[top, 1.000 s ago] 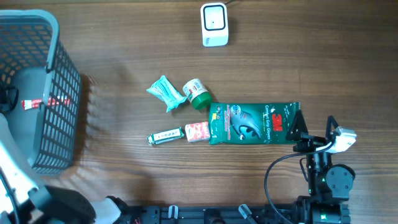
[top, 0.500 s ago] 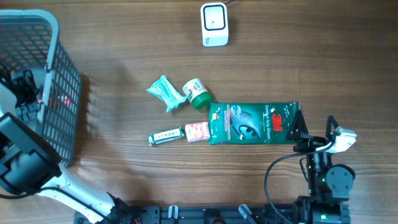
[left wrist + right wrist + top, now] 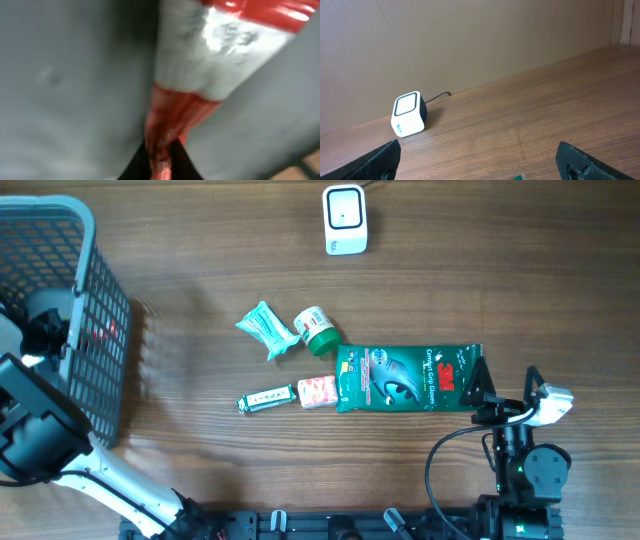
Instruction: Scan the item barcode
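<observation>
Down inside the basket (image 3: 100,330) at the far left, my left hand (image 3: 160,162) pinches the red crimped end of a packet (image 3: 210,50); I'd lift slowly, straight up clear of the mesh, since so thin a hold may slip, then face it to the scanner (image 3: 345,220). It looks glossy, white with red bands, print blurred, no barcode showing. Far right, my right hand (image 3: 480,159) hangs spread, empty.

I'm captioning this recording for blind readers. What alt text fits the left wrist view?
Blurred close-up: the left gripper, at the bottom edge, is shut on the crimped red end of a red-and-white plastic packet, which extends up and to the right. A smooth grey surface fills the rest of the picture.
</observation>
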Controlling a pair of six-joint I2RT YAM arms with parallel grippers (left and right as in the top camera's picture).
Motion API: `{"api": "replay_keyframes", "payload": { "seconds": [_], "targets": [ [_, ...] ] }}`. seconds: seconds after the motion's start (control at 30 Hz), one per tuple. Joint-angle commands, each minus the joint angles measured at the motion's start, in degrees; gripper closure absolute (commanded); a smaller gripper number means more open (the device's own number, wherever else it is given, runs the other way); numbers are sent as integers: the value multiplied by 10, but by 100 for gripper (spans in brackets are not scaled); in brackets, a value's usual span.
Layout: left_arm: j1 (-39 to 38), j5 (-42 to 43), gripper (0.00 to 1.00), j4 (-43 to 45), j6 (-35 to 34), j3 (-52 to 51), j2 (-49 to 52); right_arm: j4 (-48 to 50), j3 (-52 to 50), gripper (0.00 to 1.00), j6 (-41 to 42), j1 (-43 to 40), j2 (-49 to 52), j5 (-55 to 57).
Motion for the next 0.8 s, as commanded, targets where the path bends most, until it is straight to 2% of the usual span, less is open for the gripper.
{"api": "replay_keyframes", "payload": {
  "seconds": [0.0, 0.17, 0.4, 0.6, 0.63, 0.67, 0.7, 0.73, 0.77],
  "targets": [
    [-2, -40, 96, -65, 45, -46, 68, 3, 0, 0, -6, 2, -3, 4],
    [1, -63, 96, -73, 73, -45, -17, 3, 0, 0, -6, 2, -3, 4],
    [1, -168, 96, -61, 101, -45, -233, 3, 0, 0, -7, 2, -3, 4],
    [1, -180, 96, -62, 107, -45, -334, 3, 0, 0, -6, 2, -3, 4],
    [1, -182, 90, -64, 107, -45, -334, 3, 0, 0, -6, 2, -3, 4],
    [1, -182, 36, -65, 107, -47, -323, 3, 0, 0, -7, 2, -3, 4],
    [1, -182, 15, -65, 107, -47, -313, 3, 0, 0, -6, 2, -3, 4],
    [0, -182, 4, -64, 107, -47, -301, 3, 0, 0, -6, 2, -3, 4],
    [0, -181, 1, -64, 107, -47, -282, 3, 0, 0, -6, 2, -3, 4]
  ]
}}
